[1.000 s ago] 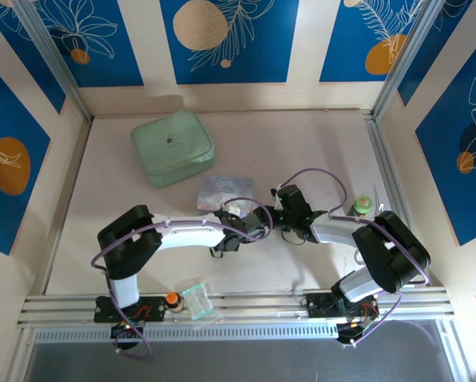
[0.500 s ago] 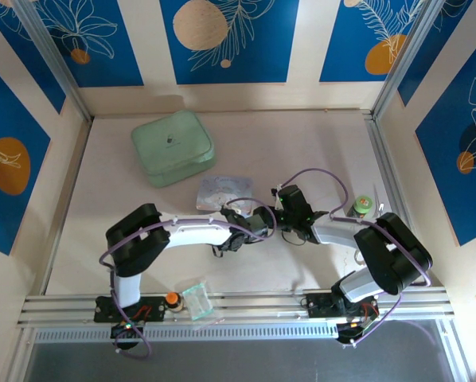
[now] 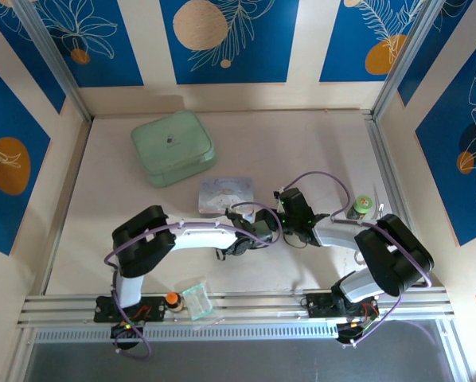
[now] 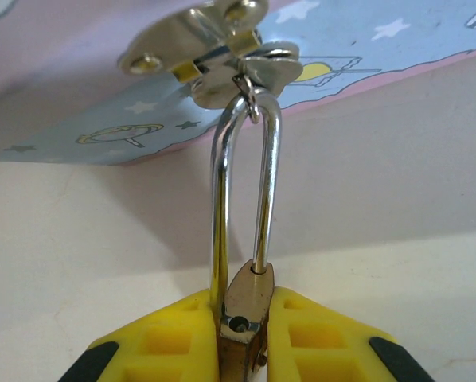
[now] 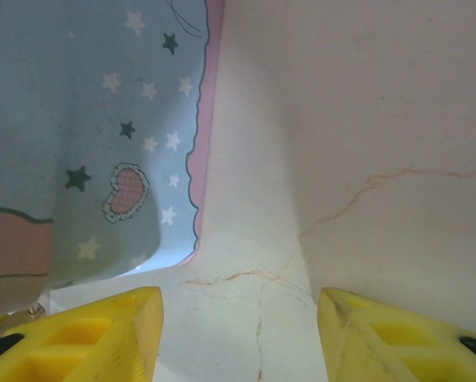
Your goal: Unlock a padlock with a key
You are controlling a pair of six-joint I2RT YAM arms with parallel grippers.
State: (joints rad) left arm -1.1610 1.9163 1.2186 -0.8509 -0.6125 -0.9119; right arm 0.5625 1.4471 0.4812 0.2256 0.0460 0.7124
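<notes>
In the left wrist view the small brass padlock point(image 4: 248, 306) sits clamped between my left gripper's point(image 4: 244, 304) yellow fingers point(image 4: 170, 338). Its silver shackle point(image 4: 268, 183) rises through the metal hasp point(image 4: 222, 48) of the pastel cartoon tin point(image 4: 397, 36). One shackle leg enters the body; the other runs beside it, next to an open hole in the top. From above, my left gripper point(image 3: 252, 225) is at the tin's point(image 3: 226, 193) near right corner. My right gripper point(image 5: 238, 334) stands open over bare table, beside the tin point(image 5: 87, 135). The key is out of view.
A mint-green tin point(image 3: 173, 147) lies at the back left. A small green object point(image 3: 363, 205) stands near the right rail. On the front rail are an orange knob point(image 3: 172, 299) and a clear plastic bag point(image 3: 197, 301). The two grippers point(image 3: 279, 213) are close together.
My left arm has swung a little to the right, bringing its gripper closer to the right gripper. The right gripper has shifted slightly to the right.
</notes>
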